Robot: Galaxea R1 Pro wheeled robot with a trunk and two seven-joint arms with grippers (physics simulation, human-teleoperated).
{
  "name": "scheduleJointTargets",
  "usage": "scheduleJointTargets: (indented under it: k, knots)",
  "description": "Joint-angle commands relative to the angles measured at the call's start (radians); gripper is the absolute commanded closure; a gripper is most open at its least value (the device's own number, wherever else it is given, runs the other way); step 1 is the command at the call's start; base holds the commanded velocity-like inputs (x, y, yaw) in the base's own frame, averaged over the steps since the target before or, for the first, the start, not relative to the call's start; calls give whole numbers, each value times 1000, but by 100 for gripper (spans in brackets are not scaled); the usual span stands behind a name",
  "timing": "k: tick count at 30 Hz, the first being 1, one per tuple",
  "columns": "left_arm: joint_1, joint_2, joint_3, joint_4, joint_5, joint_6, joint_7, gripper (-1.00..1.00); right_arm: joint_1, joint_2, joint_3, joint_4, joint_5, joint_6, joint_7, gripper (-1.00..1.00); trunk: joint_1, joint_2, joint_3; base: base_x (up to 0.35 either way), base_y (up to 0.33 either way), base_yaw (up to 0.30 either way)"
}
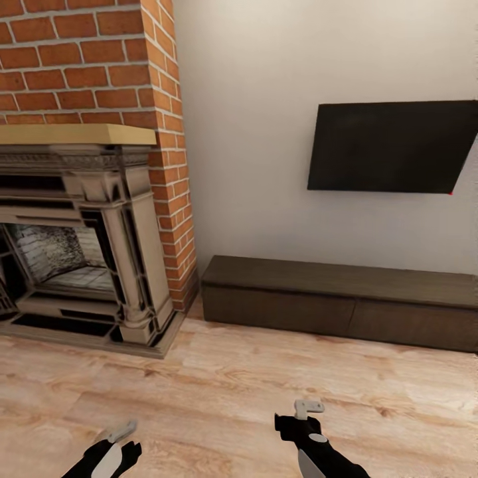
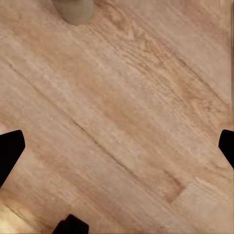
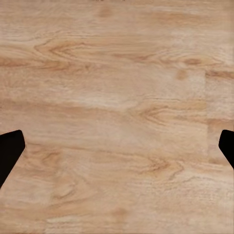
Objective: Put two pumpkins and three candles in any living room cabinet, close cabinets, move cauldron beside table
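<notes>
The cabinet [image 1: 345, 299], a long, low dark brown unit, is seen standing on the wooden floor [image 1: 219, 392] against the pale wall, just to the right of the fireplace [image 1: 86, 252] and directly below the wall-mounted screen [image 1: 392, 146]. Its flat fronts are shut flush, a seam being visible between two of them.

No handles are offered, so a front would probably have to be taken at its upper edge or at the seam; it is judged stiff and smooth, likely to slide out with moderate resistance and to slip from a shallow pinch.

The left gripper [image 1: 123, 431] and the right gripper [image 1: 309, 406] are held low over bare floor, well apart from the cabinet. In both wrist views the dark finger tips sit at opposite edges with only floorboards between them, so the fingers are judged spread wide and empty.

A small beige rounded shape [image 2: 74, 10] is seen on the floor in the left wrist view; what it is cannot be told.
</notes>
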Motion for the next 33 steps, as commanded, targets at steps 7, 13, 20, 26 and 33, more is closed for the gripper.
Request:
scheduleJointTargets:
  k: [7, 13, 20, 26, 33]
  knots:
    - [0, -2, 1, -2, 7, 5, 5, -100, -1, -1, 7, -1, -7, -3, 19, -100, 0, 0, -8, 240, 262, -240]
    - [0, -6, 1, -2, 8, 5, 5, -100, -1, -1, 8, -2, -6, -12, 21, -100, 0, 0, -12, 244, 256, -82]
    - [0, -8, 1, -2, 7, 3, 5, -100, -1, 0, 8, -1, -6, -7, 23, -100, 0, 0, -12, 247, 155, -198]
    - [0, -8, 1, -2, 7, 0, 5, -100, -1, 1, 10, -2, -2, -12, 23, -100, 0, 0, -12, 243, -118, -271]
    - [0, -7, 1, -2, 7, 0, 5, -100, -1, -1, 13, -1, 4, -15, 22, -100, 0, 0, -12, 210, -181, -50]
